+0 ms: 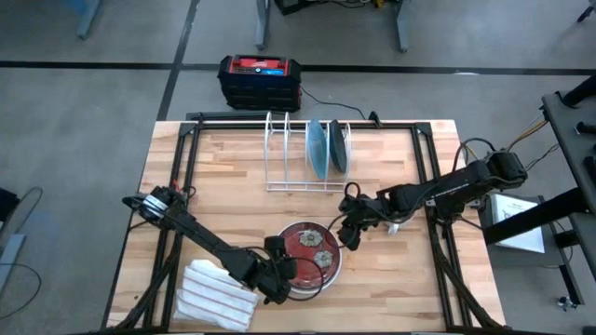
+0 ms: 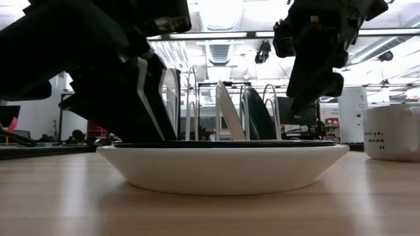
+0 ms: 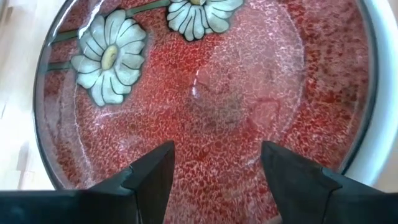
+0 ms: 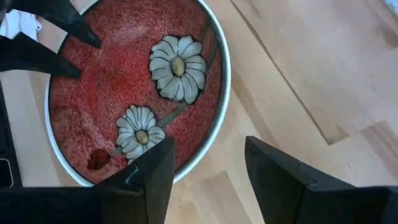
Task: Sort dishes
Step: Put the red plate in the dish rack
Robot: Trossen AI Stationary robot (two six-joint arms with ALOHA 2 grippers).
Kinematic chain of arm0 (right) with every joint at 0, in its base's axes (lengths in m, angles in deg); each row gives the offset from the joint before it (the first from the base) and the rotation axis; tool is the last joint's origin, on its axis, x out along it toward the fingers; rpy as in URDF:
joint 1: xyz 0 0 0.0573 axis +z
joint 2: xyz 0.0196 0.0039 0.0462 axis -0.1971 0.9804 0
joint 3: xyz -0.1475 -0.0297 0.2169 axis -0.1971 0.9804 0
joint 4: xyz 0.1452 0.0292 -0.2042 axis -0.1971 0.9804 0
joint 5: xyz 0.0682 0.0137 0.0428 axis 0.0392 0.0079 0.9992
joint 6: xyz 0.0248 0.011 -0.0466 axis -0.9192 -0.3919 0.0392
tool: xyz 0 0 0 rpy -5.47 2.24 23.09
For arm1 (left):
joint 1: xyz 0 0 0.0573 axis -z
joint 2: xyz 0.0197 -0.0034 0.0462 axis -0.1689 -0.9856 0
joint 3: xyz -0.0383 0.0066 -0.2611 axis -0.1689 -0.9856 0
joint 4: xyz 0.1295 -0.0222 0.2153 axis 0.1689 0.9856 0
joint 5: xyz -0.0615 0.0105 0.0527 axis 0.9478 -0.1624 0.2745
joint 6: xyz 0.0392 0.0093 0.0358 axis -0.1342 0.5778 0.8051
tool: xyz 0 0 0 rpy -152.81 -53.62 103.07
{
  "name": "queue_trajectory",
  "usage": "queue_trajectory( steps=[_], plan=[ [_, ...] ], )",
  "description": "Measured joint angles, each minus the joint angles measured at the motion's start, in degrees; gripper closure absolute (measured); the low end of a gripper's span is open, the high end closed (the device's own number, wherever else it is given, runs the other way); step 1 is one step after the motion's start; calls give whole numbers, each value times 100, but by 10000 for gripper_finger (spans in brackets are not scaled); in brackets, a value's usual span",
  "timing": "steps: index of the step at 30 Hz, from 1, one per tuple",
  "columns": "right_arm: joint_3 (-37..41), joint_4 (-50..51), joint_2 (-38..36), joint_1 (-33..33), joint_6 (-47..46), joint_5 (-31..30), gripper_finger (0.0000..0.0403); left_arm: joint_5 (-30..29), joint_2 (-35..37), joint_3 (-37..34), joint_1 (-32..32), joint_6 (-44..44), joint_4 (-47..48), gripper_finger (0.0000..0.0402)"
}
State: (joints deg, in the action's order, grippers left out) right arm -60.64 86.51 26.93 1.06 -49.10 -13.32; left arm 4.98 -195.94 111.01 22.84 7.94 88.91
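Red dish [image 1: 310,249] nested in white dish [image 1: 328,276], table's near centre; two blue dishes upright in rack [image 1: 279,154] far back. Left gripper [image 1: 279,279] fingers apart over red dish's near-left rim. Right gripper [image 1: 350,230] fingers apart, empty, beside its right rim. Glazed ceramic: rigid, slick, breakable, probably weighty; pinch rim edge.

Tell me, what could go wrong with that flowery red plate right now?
The red plate lies loose on the white dish, so a nudge from the open left gripper above it might slide it. The right gripper, open beside the rim, could clip the plate's edge. Both arms crowd one spot and might collide.
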Motion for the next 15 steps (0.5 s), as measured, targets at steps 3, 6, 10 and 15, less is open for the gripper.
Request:
queue_trajectory(
  steps=[3, 6, 10, 15],
  plan=[
    [5, -171, 99, -2, 85, 1, 213, -12, -6, -4, -28, -24, -70, 171],
    [9, -328, 277, -2, 155, 2, 210, -92, -14, -11, -42, -23, -122, 171],
    [9, -416, 537, -19, 240, 2, 210, -109, -17, -19, -57, -23, -155, 171],
    [9, -479, 882, -36, 293, 2, 207, -120, -19, -136, -106, -21, -458, 171]
  ],
)
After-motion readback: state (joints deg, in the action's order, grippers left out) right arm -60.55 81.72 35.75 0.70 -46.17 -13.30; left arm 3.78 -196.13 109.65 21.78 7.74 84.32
